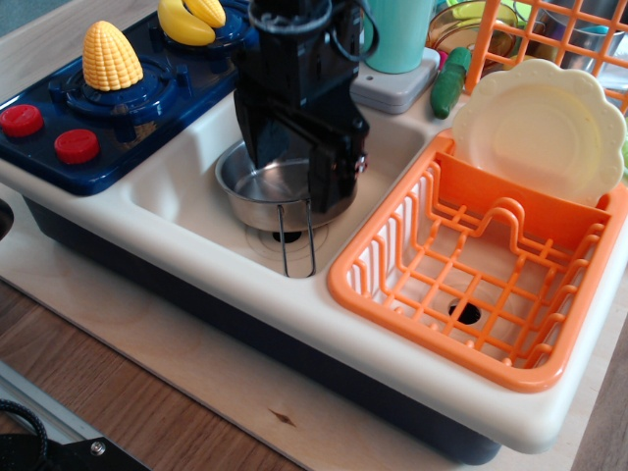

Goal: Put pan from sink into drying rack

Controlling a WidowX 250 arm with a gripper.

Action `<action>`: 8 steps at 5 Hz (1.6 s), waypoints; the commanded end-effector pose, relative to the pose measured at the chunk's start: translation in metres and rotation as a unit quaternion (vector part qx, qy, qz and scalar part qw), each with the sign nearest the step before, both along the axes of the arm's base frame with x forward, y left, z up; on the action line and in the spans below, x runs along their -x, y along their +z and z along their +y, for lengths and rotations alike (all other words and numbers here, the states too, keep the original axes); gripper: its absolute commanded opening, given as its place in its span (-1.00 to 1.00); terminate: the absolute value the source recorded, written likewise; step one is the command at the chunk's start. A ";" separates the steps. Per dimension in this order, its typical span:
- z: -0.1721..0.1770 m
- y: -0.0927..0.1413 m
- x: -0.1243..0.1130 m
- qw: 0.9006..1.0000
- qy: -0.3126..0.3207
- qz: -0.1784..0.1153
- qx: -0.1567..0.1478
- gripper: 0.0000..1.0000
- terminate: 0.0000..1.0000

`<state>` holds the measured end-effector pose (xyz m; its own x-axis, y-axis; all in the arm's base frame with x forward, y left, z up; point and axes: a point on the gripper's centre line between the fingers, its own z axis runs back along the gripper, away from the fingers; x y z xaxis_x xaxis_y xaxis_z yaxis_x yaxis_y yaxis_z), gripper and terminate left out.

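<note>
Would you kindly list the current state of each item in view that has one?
pan: upright in the sink, not lifted
end effector: lowered over the pan, jaw state unclear
drying rack: holds only the plate
plate: standing upright at the rack's back
corn: upright on the stove
</note>
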<state>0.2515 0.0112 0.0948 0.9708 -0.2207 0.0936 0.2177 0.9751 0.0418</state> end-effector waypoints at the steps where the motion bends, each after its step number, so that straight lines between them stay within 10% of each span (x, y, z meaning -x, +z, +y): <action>1: -0.002 -0.009 -0.002 0.999 -0.027 -0.039 0.019 1.00 -1.00; 2: 0.001 -0.014 -0.006 0.998 -0.037 -0.050 0.025 1.00 -1.00; 3: 0.008 -0.021 -0.010 0.996 -0.050 -0.069 0.021 -1.00 -1.00; 6: -0.001 -0.004 -0.013 0.995 -0.062 -0.059 -0.047 -1.00 -1.00; 8: 0.010 0.047 -0.024 0.994 -0.056 -0.007 -0.092 -1.00 -1.00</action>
